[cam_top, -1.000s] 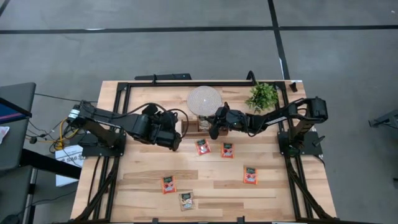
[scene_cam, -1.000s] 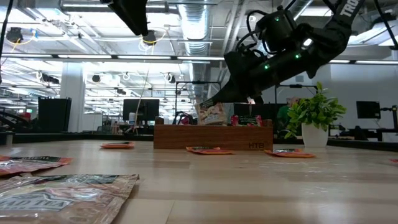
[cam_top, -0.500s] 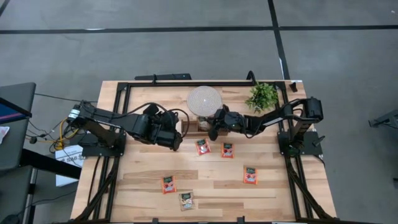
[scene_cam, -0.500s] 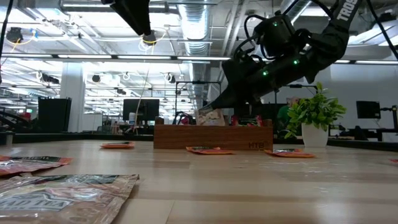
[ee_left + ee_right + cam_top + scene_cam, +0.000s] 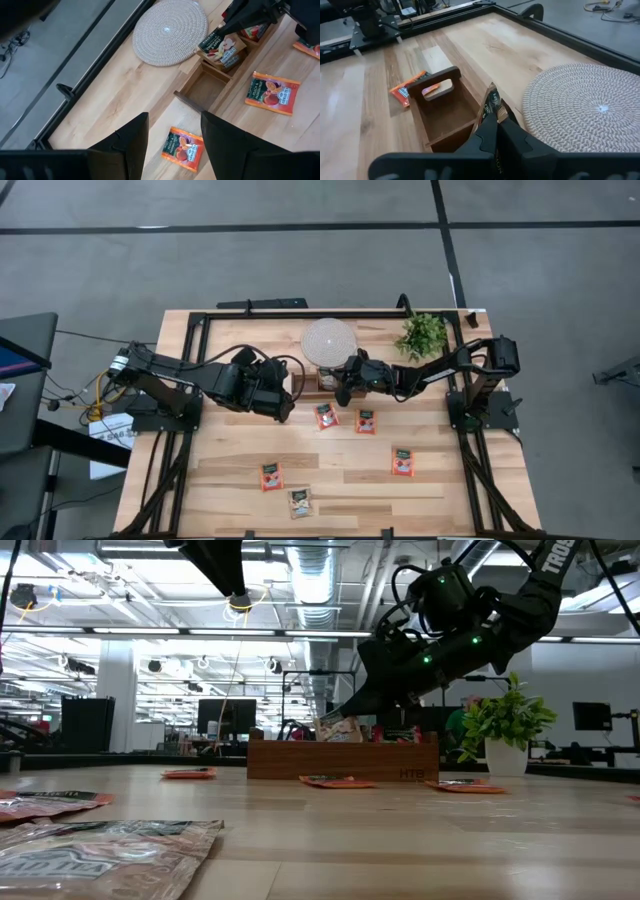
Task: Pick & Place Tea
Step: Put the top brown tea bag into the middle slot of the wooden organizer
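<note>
We see the right hand [image 5: 344, 383] over the wooden tray [image 5: 210, 82], its fingers [image 5: 487, 137] pinched together on a pale tan sachet [image 5: 218, 46]. That sachet stands on edge rather than flat, tilted, its dark green band [image 5: 493, 98] at the upper end, at the fingertips, and its lower edge down in the tray's middle compartment. Its long axis runs roughly up and down, leaning toward the round woven disc [image 5: 329, 340] just beyond the hand. The end compartment on the far side of the hand from its arm is bare wood; another red sachet [image 5: 255, 31] lies in the compartment on the arm's side.

The left hand [image 5: 283, 402] hovers above the tabletop [image 5: 340, 470] beside the tray, fingers [image 5: 127, 135] spread apart and gripping nothing. Directly below it lies a red-orange sachet [image 5: 183, 149], flat, and a second red-orange one [image 5: 272, 93] lies flat a little farther on (the first off the tray's left end, the second just in front of the tray, apart from each other). Their green bands are plain to see, along one end of each.

Nearer the front edge of the tabletop, well apart from both hands, three more sachets lie flat: two red-orange [image 5: 271, 476] [image 5: 402, 462] and one pale tan [image 5: 299, 502]. A small potted plant [image 5: 422, 335] stands behind the right arm.
</note>
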Action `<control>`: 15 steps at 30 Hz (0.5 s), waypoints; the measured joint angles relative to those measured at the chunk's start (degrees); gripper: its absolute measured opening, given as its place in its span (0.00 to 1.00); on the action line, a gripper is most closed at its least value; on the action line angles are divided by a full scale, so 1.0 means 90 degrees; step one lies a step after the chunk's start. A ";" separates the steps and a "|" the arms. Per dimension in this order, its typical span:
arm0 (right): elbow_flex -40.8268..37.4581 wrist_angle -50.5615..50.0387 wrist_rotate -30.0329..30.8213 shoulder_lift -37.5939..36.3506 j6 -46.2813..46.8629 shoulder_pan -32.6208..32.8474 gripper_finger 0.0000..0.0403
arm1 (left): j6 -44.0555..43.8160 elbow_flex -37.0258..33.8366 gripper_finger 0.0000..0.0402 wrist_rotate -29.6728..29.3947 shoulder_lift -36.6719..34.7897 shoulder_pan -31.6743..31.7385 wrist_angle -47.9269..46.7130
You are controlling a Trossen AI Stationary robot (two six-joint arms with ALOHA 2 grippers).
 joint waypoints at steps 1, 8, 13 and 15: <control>0.0000 0.0000 0.0000 0.0000 -0.0048 0.0000 0.00 | 0.0000 0.0000 0.43 0.0025 0.0000 0.0000 0.0001; 0.0000 0.0000 -0.0023 0.0000 -0.0049 0.0000 0.00 | 0.0001 0.0002 0.43 0.0098 0.0000 0.0000 0.0000; 0.0000 0.0000 -0.0027 0.0000 -0.0051 0.0000 0.01 | 0.0029 0.0005 0.43 0.0098 0.0002 0.0000 0.0000; 0.0000 0.0000 -0.0025 0.0000 -0.0049 0.0000 0.04 | 0.0075 0.0005 0.43 0.0098 0.0002 0.0000 0.0001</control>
